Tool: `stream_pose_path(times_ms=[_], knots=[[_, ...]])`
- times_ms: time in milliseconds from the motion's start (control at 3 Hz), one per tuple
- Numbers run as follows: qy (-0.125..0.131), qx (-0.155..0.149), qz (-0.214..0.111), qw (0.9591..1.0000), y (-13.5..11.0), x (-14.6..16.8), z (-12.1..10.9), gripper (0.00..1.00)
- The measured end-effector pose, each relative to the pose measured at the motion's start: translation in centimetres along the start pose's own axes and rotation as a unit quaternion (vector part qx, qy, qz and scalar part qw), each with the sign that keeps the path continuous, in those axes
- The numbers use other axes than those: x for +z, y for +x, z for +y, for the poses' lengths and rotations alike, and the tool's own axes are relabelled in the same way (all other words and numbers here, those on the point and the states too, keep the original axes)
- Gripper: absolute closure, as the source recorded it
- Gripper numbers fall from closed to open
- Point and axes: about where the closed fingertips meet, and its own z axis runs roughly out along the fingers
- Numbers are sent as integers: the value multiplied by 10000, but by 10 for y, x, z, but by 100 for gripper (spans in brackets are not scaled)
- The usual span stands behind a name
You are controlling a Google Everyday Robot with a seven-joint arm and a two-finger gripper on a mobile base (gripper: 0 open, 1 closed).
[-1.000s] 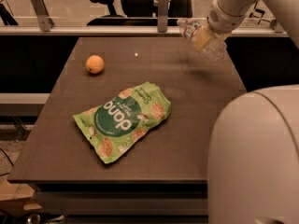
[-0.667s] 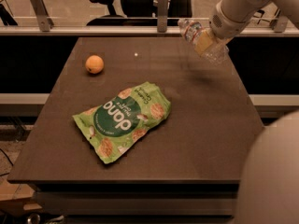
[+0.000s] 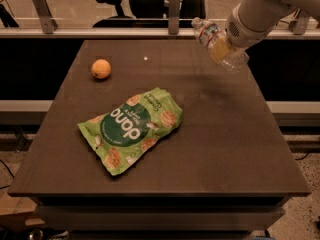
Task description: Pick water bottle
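The water bottle (image 3: 209,34) is a small clear ribbed plastic bottle, held tilted in the air above the table's far right part, its cap end pointing up and left. My gripper (image 3: 221,50) is shut on the water bottle around its middle, with a yellowish finger pad against the bottle's body. The white arm reaches in from the upper right corner. The bottle's lower end sticks out below the gripper.
A green snack bag (image 3: 131,128) lies in the middle of the dark table (image 3: 235,149). An orange (image 3: 101,68) sits at the far left. A railing and office chairs stand behind the table's far edge.
The arm's large white body has left the lower right of the view. The gripper with the bottle has stayed at about the same place above the far right of the table.
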Motion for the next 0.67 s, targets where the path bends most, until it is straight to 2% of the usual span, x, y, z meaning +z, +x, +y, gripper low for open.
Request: stream_pose_path(times_ms=[333, 667], knots=[[300, -37, -323, 9990, -6, -20, -7, 100], [480, -47, -530, 9974, -13, -33, -14, 100]])
